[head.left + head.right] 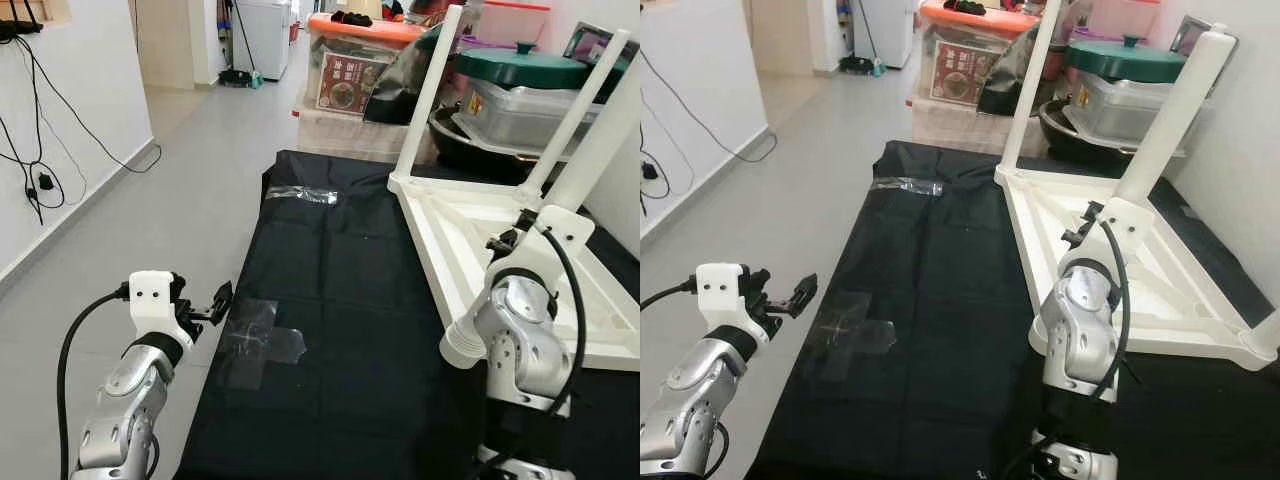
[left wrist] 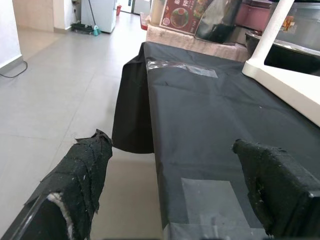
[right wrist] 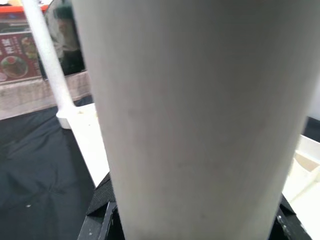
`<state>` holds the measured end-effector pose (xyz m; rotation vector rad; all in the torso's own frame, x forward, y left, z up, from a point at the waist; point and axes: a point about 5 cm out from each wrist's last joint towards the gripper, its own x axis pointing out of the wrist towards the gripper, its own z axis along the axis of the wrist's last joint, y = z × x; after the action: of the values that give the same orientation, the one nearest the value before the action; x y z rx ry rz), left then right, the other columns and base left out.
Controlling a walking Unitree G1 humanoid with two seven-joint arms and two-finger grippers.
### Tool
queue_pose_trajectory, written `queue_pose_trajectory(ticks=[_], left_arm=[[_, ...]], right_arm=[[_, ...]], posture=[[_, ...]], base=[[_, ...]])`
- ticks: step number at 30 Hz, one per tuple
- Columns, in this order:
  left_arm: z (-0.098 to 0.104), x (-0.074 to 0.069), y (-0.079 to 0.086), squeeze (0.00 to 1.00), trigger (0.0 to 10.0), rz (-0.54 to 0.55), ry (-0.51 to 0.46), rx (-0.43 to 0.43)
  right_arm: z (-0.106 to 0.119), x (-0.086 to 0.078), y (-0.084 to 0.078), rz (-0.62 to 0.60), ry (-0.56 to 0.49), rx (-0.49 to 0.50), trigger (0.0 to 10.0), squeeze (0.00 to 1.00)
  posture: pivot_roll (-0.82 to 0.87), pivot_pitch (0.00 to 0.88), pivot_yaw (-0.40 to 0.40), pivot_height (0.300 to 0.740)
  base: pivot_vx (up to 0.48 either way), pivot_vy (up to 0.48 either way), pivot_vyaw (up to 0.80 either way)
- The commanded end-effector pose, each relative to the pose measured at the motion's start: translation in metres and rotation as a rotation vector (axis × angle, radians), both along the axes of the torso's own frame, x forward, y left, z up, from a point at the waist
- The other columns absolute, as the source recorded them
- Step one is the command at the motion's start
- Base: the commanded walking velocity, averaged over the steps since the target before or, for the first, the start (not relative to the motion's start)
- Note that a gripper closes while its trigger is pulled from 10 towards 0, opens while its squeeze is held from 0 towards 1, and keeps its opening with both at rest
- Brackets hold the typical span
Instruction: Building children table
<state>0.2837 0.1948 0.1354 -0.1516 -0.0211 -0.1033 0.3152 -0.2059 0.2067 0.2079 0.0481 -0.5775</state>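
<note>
A white children's table top (image 1: pixel 470 235) lies upside down on the right half of a black-covered table (image 1: pixel 340 300). Its far-left leg (image 1: pixel 432 90) stands upright in its corner. Another leg (image 1: pixel 585 105) rises at the far right. My right gripper (image 1: pixel 1085 228) is shut on a third white leg (image 1: pixel 1170 110), which slants up over the frame and looms large in the right wrist view (image 3: pixel 200 115). That leg's lower end shows beside my wrist. My left gripper (image 1: pixel 215 300) hangs open at the cloth's left edge, its fingertips (image 2: pixel 87 165) wide apart with nothing between them.
Clear tape patches (image 1: pixel 262 340) are stuck on the cloth. Storage boxes (image 1: pixel 350 70) and a lidded green pot (image 1: pixel 520 65) crowd the back. Bare floor (image 1: pixel 190 200) runs along the left, with cables (image 1: pixel 40 180) on the wall.
</note>
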Motion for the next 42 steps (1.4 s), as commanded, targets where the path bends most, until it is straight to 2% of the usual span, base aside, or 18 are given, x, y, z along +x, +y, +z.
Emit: queue_pose_trajectory(ticks=[1, 2, 3, 10, 12, 13, 17, 18, 20, 25, 31, 34, 35, 36, 37, 38, 39, 42], left_arm=[[0.0, -0.001, -0.003, 0.0, 10.0, -0.004, 0.004, 0.002], [-0.001, -0.001, -0.002, 0.0, 10.0, -0.003, 0.006, 0.003], [-0.001, -0.001, -0.002, 0.0, 10.0, -0.004, 0.008, 0.004], [0.0, 0.001, -0.002, 0.0, 10.0, -0.012, 0.006, 0.007], [0.0, 0.001, -0.002, 0.0, 10.0, -0.014, 0.005, 0.008], [0.001, 0.002, -0.002, 0.0, 10.0, -0.017, 0.005, 0.01], [0.001, 0.002, -0.002, 0.0, 10.0, -0.021, 0.004, 0.011], [0.001, 0.005, -0.004, 0.0, 10.0, -0.029, 0.003, 0.014], [0.001, 0.006, -0.004, 0.0, 10.0, -0.031, 0.002, 0.015], [0.001, 0.007, -0.005, 0.0, 10.0, -0.034, -0.001, 0.016], [0.002, 0.008, -0.006, 0.0, 10.0, -0.036, -0.008, 0.017], [0.002, 0.008, -0.005, 0.0, 10.0, -0.032, -0.01, 0.02], [0.002, 0.008, -0.004, 0.0, 10.0, -0.03, -0.01, 0.022], [0.001, 0.008, -0.004, 0.0, 10.0, -0.029, -0.011, 0.023], [0.001, 0.008, -0.004, 0.0, 10.0, -0.029, -0.011, 0.023], [0.001, 0.008, -0.004, 0.0, 10.0, -0.029, -0.011, 0.023], [0.001, 0.009, -0.004, 0.0, 10.0, -0.029, -0.011, 0.024], [0.0, 0.009, -0.005, 0.0, 10.0, -0.031, -0.011, 0.024]], right_arm=[[-0.027, 0.002, 0.017, 0.101, 0.124, 0.137, 10.0, 0.0], [-0.024, 0.001, 0.019, 0.122, 0.107, 0.138, 10.0, 0.0], [-0.015, 0.001, 0.015, 0.163, 0.067, 0.108, 10.0, 1.0], [0.002, 0.002, -0.001, 0.172, 0.015, 0.059, 10.0, 1.0], [0.014, 0.003, -0.006, 0.187, -0.03, 0.044, 10.0, 0.91], [0.025, 0.003, -0.011, 0.202, -0.064, 0.028, 10.0, 0.0], [0.041, 0.003, -0.014, 0.259, -0.134, 0.024, 10.0, 0.0], [0.063, 0.005, -0.021, 0.44, -0.232, -0.026, 10.0, 0.0], [0.067, 0.005, -0.023, 0.499, -0.249, -0.043, 10.0, 0.0], [0.069, 0.012, -0.023, 0.655, -0.241, -0.086, 10.0, 0.0], [0.05, 0.027, -0.017, 1.041, -0.148, -0.266, 10.0, 0.0], [0.042, 0.033, -0.024, 1.116, -0.099, -0.342, 9.8, 0.0], [0.041, 0.036, -0.028, 1.136, -0.076, -0.363, 7.8, 0.0], [0.041, 0.038, -0.033, 1.15, -0.059, -0.376, 4.5, 0.0], [0.041, 0.038, -0.033, 1.15, -0.059, -0.376, 4.5, 0.0], [0.042, 0.04, -0.04, 1.155, -0.036, -0.386, 3.2, 0.0], [0.042, 0.042, -0.047, 1.163, -0.02, -0.389, 0.2, 0.0], [0.043, 0.046, -0.06, 1.125, 0.002, -0.376, 0.0, 0.0]], posture=[[-0.05, 0.0, -0.09, 0.74], [-0.05, 0.0, -0.09, 0.74], [-0.06, 0.0, -0.086, 0.74], [-0.07, 0.0, -0.076, 0.74], [-0.07, 0.0, -0.071, 0.74], [-0.08, 0.0, -0.069, 0.74], [-0.08, 0.0, -0.069, 0.74], [-0.08, 0.0, -0.066, 0.74], [-0.08, 0.0, -0.066, 0.74], [-0.08, 0.0, -0.07, 0.74], [-0.06, 0.0, -0.089, 0.74], [-0.06, 0.0, -0.098, 0.74], [-0.06, 0.0, -0.098, 0.74], [-0.06, 0.0, -0.098, 0.74], [-0.06, 0.0, -0.098, 0.74], [-0.05, 0.0, -0.102, 0.74], [-0.05, 0.0, -0.103, 0.74], [-0.05, 0.0, -0.102, 0.74]], base=[[0.0, 0.0, 0.0], [0.0, 0.0, 0.0], [0.0, 0.0, 0.0], [0.0, 0.0, 0.0], [0.0, 0.0, 0.0], [0.0, 0.0, 0.0], [0.0, 0.0, 0.0], [0.0, 0.0, 0.0], [0.0, 0.0, 0.0], [0.0, 0.0, 0.0], [0.0, 0.0, 0.0], [0.0, 0.0, 0.0], [0.0, 0.0, 0.0], [0.0, 0.0, 0.0], [0.0, 0.0, 0.0], [0.0, 0.0, 0.0], [0.0, 0.0, 0.0], [0.0, 0.0, 0.0]])
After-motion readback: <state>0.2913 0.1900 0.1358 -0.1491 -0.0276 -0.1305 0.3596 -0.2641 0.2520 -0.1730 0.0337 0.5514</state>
